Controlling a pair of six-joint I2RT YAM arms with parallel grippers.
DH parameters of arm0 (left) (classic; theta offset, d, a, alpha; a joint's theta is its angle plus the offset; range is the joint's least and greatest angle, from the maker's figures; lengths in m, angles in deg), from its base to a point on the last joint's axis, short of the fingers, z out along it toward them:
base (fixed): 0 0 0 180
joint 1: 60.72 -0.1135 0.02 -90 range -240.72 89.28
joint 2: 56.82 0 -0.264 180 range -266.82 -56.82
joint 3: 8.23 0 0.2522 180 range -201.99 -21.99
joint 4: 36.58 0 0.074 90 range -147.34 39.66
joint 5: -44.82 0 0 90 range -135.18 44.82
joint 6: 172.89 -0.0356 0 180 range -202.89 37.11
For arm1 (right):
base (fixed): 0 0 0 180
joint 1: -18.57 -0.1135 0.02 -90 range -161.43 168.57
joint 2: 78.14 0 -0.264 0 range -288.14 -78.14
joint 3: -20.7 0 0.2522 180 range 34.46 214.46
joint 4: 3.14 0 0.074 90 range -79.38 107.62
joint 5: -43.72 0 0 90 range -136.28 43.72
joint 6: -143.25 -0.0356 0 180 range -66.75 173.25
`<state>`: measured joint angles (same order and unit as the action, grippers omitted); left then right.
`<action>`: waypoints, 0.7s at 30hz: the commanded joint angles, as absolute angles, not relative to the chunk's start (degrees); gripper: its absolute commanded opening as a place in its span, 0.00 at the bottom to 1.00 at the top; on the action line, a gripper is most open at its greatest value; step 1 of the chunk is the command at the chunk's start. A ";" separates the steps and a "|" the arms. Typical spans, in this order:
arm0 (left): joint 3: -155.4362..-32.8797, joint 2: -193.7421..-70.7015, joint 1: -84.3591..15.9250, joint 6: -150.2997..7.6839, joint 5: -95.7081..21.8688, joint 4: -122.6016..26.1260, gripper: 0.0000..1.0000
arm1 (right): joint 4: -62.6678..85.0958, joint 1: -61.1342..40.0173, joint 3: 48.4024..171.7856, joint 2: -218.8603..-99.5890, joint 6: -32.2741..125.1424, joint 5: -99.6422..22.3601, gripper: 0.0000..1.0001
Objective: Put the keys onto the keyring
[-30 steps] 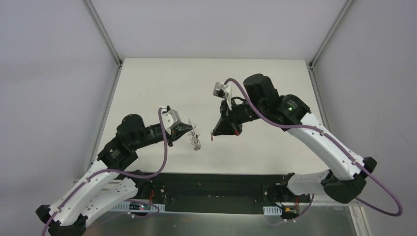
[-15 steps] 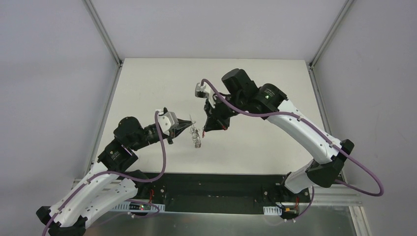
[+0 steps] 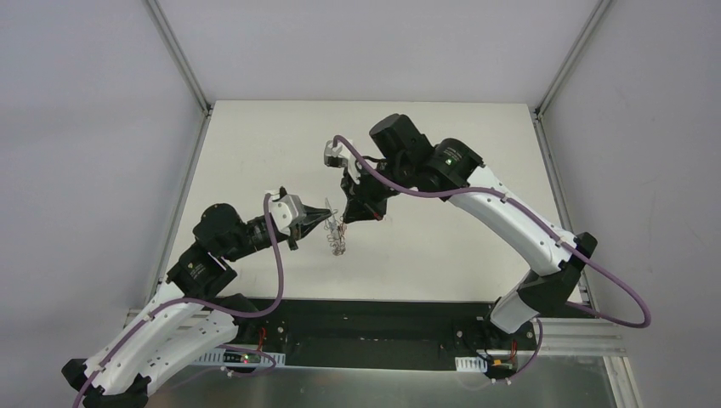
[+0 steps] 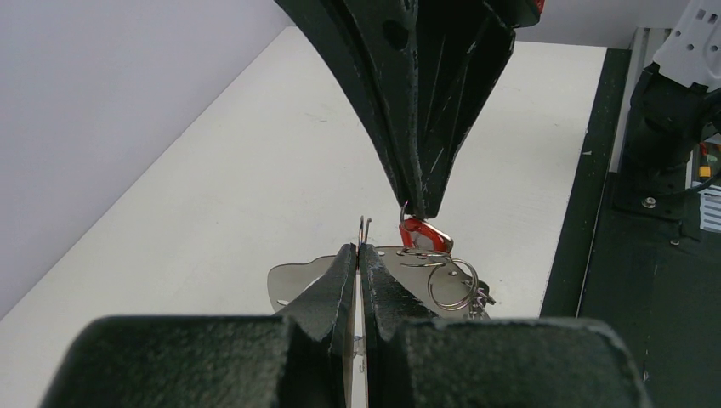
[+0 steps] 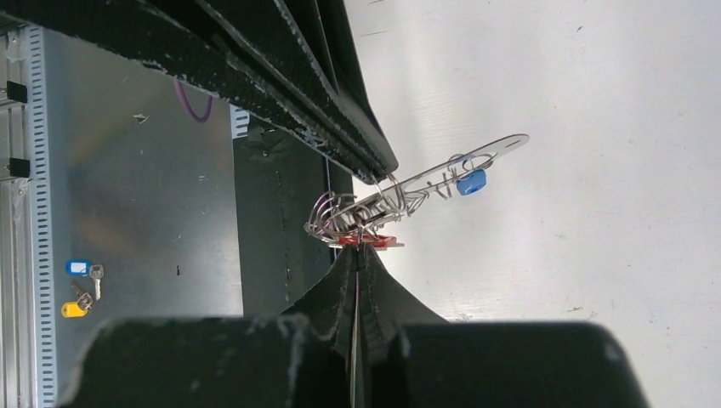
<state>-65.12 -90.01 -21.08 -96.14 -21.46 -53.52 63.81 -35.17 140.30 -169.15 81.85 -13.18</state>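
Observation:
My left gripper [image 3: 331,218] is shut on a thin wire of the keyring [image 3: 338,240], a silvery cluster of wire loops and a flat metal plate [image 4: 293,285] hanging above the table. In the left wrist view the wire [image 4: 364,229] sticks up between the closed jaws [image 4: 362,252]. My right gripper [image 3: 344,220] is shut on the red key [image 4: 422,235], held right against the keyring's loops [image 5: 340,217]. From the right wrist, the red key [image 5: 367,241] sits at my fingertips [image 5: 360,252]. A bright blue key [image 5: 470,182] hangs on the keyring.
The white table [image 3: 442,170] lies below both grippers. A black rail [image 3: 383,319] runs along its near edge. On the metal shelf beyond it lie a blue-tagged key [image 5: 78,267] and a yellow-tagged key [image 5: 75,308].
The right arm has swung left and carried the red key up to the keyring. The left gripper has stayed nearly still, holding the keyring.

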 commanded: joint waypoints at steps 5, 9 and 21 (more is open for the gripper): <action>-64.86 -88.67 -21.78 -96.21 -19.32 -48.93 0.00 | 62.21 -36.12 144.89 -170.10 82.34 -13.76 0.00; -64.82 -88.51 -21.78 -96.11 -19.10 -49.01 0.00 | 61.90 -36.34 145.31 -170.42 81.96 -14.25 0.00; -64.84 -87.58 -21.81 -95.74 -18.56 -49.20 0.00 | 59.48 -36.78 146.00 -170.82 79.85 -16.35 0.00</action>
<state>-65.10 -88.63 -21.08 -95.95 -20.12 -53.54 62.26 -36.26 143.17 -170.94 80.93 -15.41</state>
